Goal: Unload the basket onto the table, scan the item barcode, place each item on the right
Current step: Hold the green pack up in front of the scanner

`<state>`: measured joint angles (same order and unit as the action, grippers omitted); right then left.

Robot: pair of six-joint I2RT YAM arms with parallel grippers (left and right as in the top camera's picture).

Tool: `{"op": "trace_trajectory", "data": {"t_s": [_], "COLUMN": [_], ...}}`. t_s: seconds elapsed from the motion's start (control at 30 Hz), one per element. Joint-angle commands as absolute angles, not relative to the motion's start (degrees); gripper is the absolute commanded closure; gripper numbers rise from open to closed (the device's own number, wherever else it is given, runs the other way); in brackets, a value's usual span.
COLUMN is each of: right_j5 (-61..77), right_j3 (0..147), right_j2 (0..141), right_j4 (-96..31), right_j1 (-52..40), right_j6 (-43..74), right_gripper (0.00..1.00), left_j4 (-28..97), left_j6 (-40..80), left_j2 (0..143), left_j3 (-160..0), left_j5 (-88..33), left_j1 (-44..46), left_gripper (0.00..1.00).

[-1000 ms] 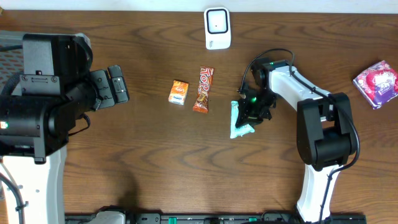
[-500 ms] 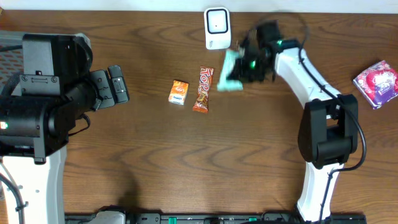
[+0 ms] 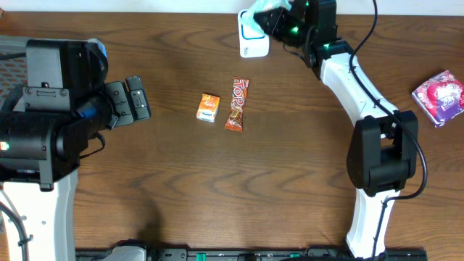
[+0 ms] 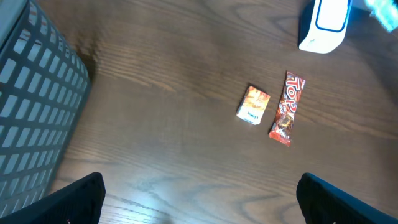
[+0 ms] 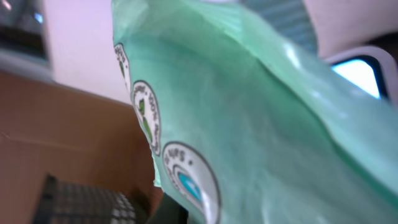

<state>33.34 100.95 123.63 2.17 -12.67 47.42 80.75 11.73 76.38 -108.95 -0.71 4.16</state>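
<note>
Since the earlier frame, the right arm has swung from the middle of the brown wooden table (image 3: 217,188) to its far edge, carrying the mint-green plastic packet (image 3: 261,12) up and away from us. The right gripper (image 3: 284,20) is pinched narrow on this thin packet and holds it in the air just above the white box-shaped scanner (image 3: 253,46), which stands at the middle of the far edge. From overhead the frame cuts the packet off. The part we see runs roughly along the far edge, with its free end pointing left over the scanner's top. Up close, the packet (image 5: 249,124) fills the right wrist view and a row of round printed seals runs down it, but we cannot make out a barcode. The left gripper (image 3: 138,97) hangs near the left edge with its fingers spread wide and nothing between them. A small orange carton (image 3: 208,107) and a red-and-orange candy bar (image 3: 236,104) lie side by side mid-table. A pink packet (image 3: 439,97) rests at the right edge
</note>
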Motion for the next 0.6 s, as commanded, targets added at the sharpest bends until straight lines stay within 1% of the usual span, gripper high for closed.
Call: {"op": "trace_trajectory", "data": {"t_s": [0.0,0.2,0.4,0.57], "right_j5": [31.4,33.9,36.4,40.0], "right_j3": [101.7,101.8,102.1,102.7], "right_j2": [126.8,131.9,132.0,128.2], "right_j4": [4.2,7.1,4.0,-0.7], "right_j1": [-13.1,-13.2,-12.0,-6.3], "right_j6": [55.4,58.0,51.2,49.0], "right_gripper": [0.99,0.99,0.99,0.99], "left_j4": [80.8,80.8,80.8,80.8], "left_j6": [11.2,11.2,11.2,11.2], "left_j2": [76.4,76.4,76.4,76.4], "left_j3": [-109.1,-109.1,-109.1,-109.1], "left_j5": [-0.4,-0.4,-0.4,-0.4], "left_j1": [3.9,3.9,3.9,3.9], "left_gripper": [0.03,0.02,0.02,0.02]}}
